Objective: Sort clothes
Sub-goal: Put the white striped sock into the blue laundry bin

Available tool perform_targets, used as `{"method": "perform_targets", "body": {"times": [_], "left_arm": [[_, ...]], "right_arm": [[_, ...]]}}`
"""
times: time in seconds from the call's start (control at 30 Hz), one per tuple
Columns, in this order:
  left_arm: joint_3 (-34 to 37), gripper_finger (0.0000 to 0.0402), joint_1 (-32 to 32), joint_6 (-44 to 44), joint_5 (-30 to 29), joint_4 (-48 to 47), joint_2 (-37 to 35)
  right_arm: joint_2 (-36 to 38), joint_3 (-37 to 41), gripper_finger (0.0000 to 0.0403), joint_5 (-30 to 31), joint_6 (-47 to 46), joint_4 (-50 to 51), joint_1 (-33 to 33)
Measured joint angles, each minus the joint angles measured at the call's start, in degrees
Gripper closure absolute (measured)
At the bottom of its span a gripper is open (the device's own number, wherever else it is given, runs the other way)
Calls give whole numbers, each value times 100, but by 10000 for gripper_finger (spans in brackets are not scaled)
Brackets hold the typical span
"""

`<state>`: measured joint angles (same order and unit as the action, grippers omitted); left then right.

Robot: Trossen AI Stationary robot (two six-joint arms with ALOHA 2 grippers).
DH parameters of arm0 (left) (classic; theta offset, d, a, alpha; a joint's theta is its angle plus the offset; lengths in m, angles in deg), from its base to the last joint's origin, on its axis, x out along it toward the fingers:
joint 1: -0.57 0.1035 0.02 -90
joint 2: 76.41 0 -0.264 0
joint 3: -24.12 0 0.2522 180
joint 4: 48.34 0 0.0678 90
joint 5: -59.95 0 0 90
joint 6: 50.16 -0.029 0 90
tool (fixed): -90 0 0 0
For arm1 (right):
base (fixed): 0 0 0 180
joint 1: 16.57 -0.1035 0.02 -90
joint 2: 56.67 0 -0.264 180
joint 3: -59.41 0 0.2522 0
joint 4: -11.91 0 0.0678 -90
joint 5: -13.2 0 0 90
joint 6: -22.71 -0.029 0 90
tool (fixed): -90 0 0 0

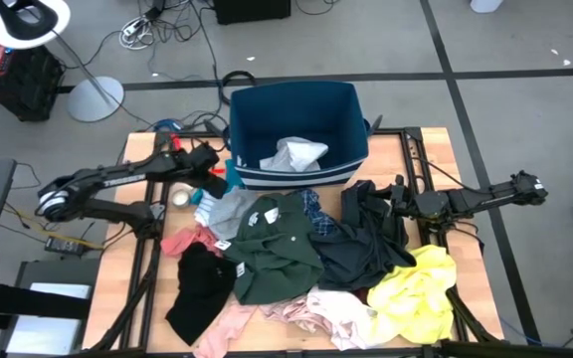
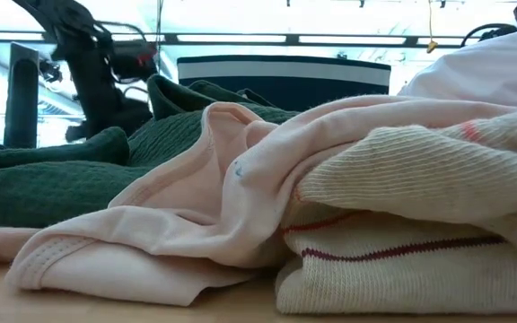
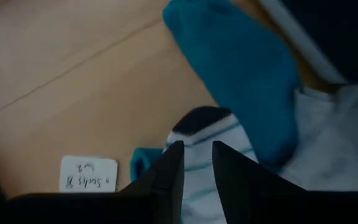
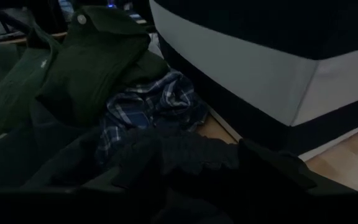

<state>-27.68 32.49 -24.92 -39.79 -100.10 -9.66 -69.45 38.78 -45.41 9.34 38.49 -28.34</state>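
Observation:
A heap of clothes covers the table's middle and near side: dark green shirt (image 1: 279, 249), black garment (image 1: 202, 288), yellow (image 1: 416, 293), pale pink (image 1: 326, 313), salmon (image 1: 192, 239), blue plaid (image 4: 148, 102), and a dark garment (image 1: 366, 234). The navy bin (image 1: 296, 177) at the far edge holds a white garment (image 1: 294, 154). My left gripper (image 3: 197, 165) is by the bin's left front corner, part open above a white striped sock (image 3: 197, 180) beside a teal sock (image 3: 241, 68). My right gripper (image 1: 396, 194) is part open at the dark garment's far edge. My left gripper is above the white striped sock near its dark toe end (image 3: 199, 134), its two fingers apart. The sock lies on the table and on the teal sock. My right gripper is at a ribbed edge (image 4: 191, 152) of the dark garment, its fingers apart, coming level from the table's right. The rest of the garment lies on the heap.
A white paper label (image 3: 89, 174) and a tape roll (image 1: 180, 199) lie on the bare wood by the left gripper. A grey garment (image 1: 229, 209) lies near the bin's front. In the low view, pink (image 2: 196, 206) and cream ribbed fabric (image 2: 402, 179) fill the near edge.

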Motion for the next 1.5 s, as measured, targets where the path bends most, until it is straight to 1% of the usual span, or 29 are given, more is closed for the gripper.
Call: {"method": "perform_targets", "body": {"times": [0.07,0.13,0.3,0.47,0.53,0.63,0.67,0.8,0.97,1.13,1.23,1.5], "left_arm": [[2,312,72,-121,0,77,199],[0,312,128,-244,-5,355,436],[-7,312,206,-559,-9,695,794],[-4,316,223,-744,-4,597,963],[0,333,223,-809,-1,499,950],[-2,382,223,-851,57,314,941],[-6,391,223,-864,84,248,918],[-257,398,223,-870,91,-311,910],[-872,400,170,-873,102,-1037,888],[-1720,401,48,-996,91,-1632,888],[-2352,401,-40,-1004,-75,-2070,888],[-4347,401,-354,-1006,-791,-3361,888]], "right_arm": [[-1,1,187,0,-1,-29,1],[-4,2,187,0,0,-58,0],[-11,2,187,0,0,-143,2],[-36,2,187,0,0,-251,0],[-36,2,187,0,0,-255,1],[-38,1,187,1,-1,-352,1],[-37,2,187,0,0,-352,1],[-34,2,187,0,0,-384,0],[-34,2,187,0,0,-402,0],[-34,2,187,0,0,-410,0],[-34,0,187,0,0,-413,0],[-34,2,187,0,0,-417,1]]}}
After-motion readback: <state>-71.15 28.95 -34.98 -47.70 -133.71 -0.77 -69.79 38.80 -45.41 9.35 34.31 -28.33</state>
